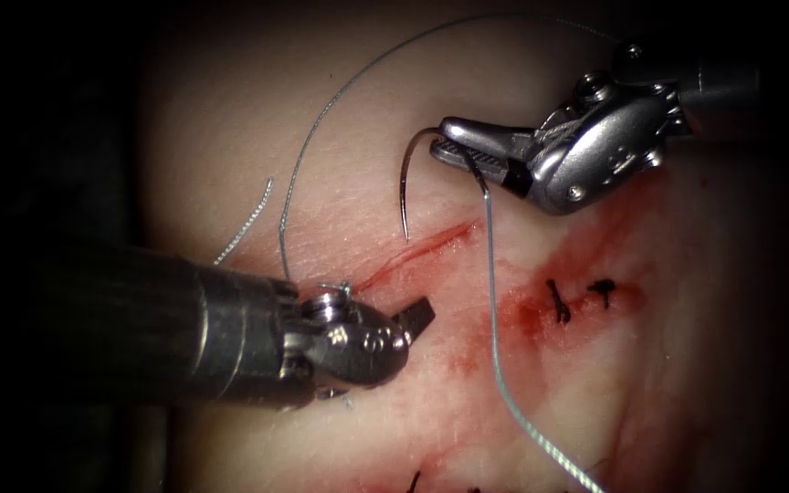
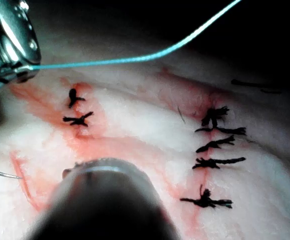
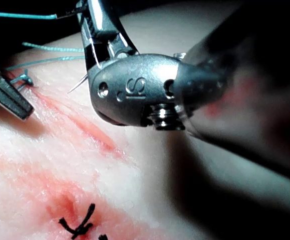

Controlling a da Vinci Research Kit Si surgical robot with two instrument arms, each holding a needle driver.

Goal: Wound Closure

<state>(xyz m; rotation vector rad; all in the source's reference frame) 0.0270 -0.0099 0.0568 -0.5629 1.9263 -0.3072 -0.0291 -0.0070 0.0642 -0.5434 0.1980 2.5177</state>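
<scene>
The left tool lies left of the cut, jaws closed on nothing, beside a knot. The needle hangs above the tissue, clear of it, gripped near its thread end by the right tool. The left wrist view adds 5 dark stitches; the endoscope view shows 2.

The cut runs across the tissue. Above it hangs the needle, held at its back end by the right tool. The left tool sits just below the cut's left end. Right of the cut lie two knots.
</scene>
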